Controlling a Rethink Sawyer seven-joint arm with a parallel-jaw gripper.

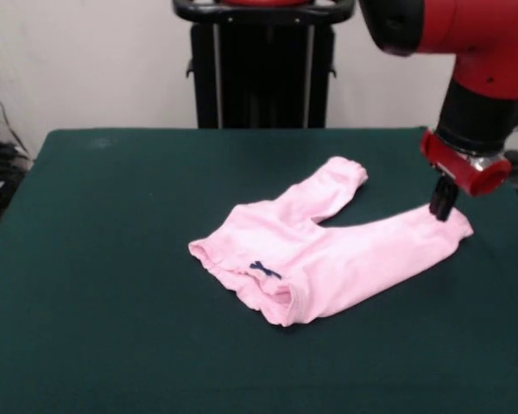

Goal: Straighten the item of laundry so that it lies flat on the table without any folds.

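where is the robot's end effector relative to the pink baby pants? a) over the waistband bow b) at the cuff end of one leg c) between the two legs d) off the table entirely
b, the black end effector comes down at the cuff end of the longer leg of the small pale pink cotton baby pants, far from the tiny dark blue bow.

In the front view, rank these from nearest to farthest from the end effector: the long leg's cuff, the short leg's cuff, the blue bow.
End effector sits at the picture's right.
1. Long leg's cuff: right under the end effector, at the pants' right end.
2. Short leg's cuff: toward the middle, far side of the pants.
3. Blue bow: at the waistband, left of centre.
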